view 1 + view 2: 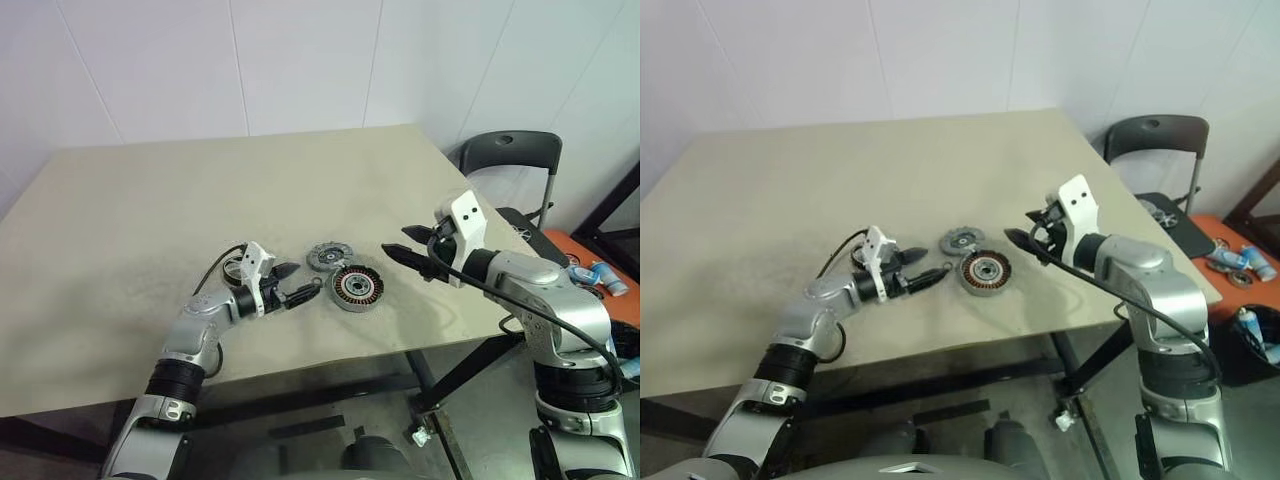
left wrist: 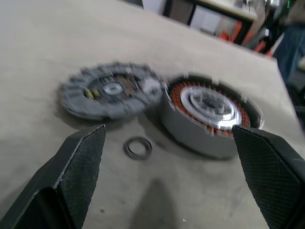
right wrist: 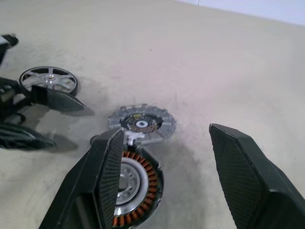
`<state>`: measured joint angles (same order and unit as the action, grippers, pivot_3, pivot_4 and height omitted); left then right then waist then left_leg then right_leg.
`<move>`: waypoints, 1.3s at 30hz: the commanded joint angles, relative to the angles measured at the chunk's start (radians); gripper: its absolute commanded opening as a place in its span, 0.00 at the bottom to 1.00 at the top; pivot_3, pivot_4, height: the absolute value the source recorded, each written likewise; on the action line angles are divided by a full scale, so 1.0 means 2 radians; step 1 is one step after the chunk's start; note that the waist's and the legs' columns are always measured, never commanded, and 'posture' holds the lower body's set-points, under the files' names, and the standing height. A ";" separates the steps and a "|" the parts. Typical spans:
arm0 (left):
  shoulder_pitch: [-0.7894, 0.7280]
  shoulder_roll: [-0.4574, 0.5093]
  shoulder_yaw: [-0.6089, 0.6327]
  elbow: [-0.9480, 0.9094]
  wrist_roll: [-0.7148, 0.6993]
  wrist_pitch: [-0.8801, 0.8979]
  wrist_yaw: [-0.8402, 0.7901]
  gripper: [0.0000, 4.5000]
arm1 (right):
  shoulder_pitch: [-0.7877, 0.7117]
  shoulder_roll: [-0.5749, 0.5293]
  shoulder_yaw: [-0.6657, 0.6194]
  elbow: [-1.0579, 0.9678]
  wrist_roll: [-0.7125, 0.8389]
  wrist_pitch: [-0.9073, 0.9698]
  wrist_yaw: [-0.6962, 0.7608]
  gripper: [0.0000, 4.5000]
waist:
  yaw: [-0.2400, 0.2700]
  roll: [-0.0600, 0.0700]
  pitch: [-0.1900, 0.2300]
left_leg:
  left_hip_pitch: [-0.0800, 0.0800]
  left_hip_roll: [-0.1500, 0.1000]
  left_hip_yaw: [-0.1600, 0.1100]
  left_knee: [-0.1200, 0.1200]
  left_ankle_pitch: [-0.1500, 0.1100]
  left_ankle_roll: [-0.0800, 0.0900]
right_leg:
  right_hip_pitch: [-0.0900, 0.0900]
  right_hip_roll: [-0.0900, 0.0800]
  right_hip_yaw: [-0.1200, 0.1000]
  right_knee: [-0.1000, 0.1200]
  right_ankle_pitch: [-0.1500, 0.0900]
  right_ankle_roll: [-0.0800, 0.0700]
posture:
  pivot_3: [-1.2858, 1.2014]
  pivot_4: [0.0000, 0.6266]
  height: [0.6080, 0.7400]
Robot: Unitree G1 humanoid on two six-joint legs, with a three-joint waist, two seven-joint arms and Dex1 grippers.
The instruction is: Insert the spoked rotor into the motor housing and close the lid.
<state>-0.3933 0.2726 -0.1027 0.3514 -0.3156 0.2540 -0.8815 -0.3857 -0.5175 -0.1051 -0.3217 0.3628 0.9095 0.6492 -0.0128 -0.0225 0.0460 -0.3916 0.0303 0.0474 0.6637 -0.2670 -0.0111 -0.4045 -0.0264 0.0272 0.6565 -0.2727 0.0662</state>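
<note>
Nearest the lens, low in the frame: left gripper (image 1: 300, 283) at lower left, fingers spread wide with nothing between them, nosing in toward the parts. Just behind it, half hidden, spoked rotor (image 3: 49, 79) flat on the table (image 1: 150, 220), untouched. Then a tiny loose ring (image 2: 138, 147) on the tabletop in front of those fingers. Centre frame: lid (image 1: 331, 256) lying flat, touching or nearly touching the motor housing (image 1: 358, 288) just below and right of it, copper windings facing up. Further right, right gripper (image 1: 412, 251) hovering above the table, partly open, holding nothing. Folding chair (image 1: 512, 160) at upper right. Risks, guessing here: could easily bump the housing or lid sideways, or flick that little ring off. Could also grab the lid by mistake, with the rotor sitting behind the wrist. No readable brands or writing anywhere, just unreadable specks on the lid.
</note>
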 commanded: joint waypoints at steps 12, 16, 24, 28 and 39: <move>-0.055 -0.044 -0.023 0.105 0.107 -0.106 0.100 1.00 | 0.002 0.004 -0.001 -0.009 0.007 -0.010 -0.044 0.67 | 0.001 0.000 0.000 | 0.000 0.000 0.000 0.000 0.000 0.000 | 0.000 0.000 0.000 0.000 0.001 0.001 | 0.52 0.00 1.00; -0.052 -0.055 -0.023 0.101 0.107 -0.107 0.093 1.00 | 0.007 0.004 0.001 -0.016 0.008 -0.008 -0.050 0.67 | 0.001 0.000 0.000 | 0.000 0.000 0.000 0.000 0.000 0.000 | 0.000 0.000 0.000 0.000 0.001 0.002 | 0.52 0.00 1.00; -0.043 -0.053 -0.019 0.076 0.096 -0.074 0.067 1.00 | 0.016 -0.001 0.008 -0.021 0.005 -0.009 -0.058 0.67 | 0.001 0.000 0.000 | 0.000 0.000 0.000 0.000 0.000 0.000 | 0.000 0.000 0.000 -0.001 0.001 0.002 | 0.52 0.00 1.00; -0.044 -0.048 -0.024 0.073 0.102 -0.061 0.066 1.00 | 0.018 -0.002 0.009 -0.017 0.004 -0.013 -0.060 0.67 | 0.001 0.000 0.000 | 0.000 0.000 0.000 0.000 0.000 0.000 | 0.000 0.000 0.000 -0.001 0.001 0.002 | 0.52 0.00 1.00; -0.038 -0.056 -0.028 0.077 0.117 -0.058 0.093 1.00 | 0.017 0.002 0.011 -0.015 0.004 -0.011 -0.070 0.67 | 0.001 0.000 0.000 | 0.000 0.000 0.000 0.000 0.000 0.000 | 0.001 0.000 0.000 -0.001 0.001 0.002 | 0.52 0.00 1.00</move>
<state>-0.4748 0.1727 -0.1457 0.5120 -0.0913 0.1404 -0.7086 -0.3409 -0.5080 -0.0819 -0.3207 0.3676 0.9063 0.5141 -0.0105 -0.0215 0.0454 -0.3915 0.0300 0.0472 0.6643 -0.2671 -0.0108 -0.4030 -0.0266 0.0273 0.6554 -0.2709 0.0694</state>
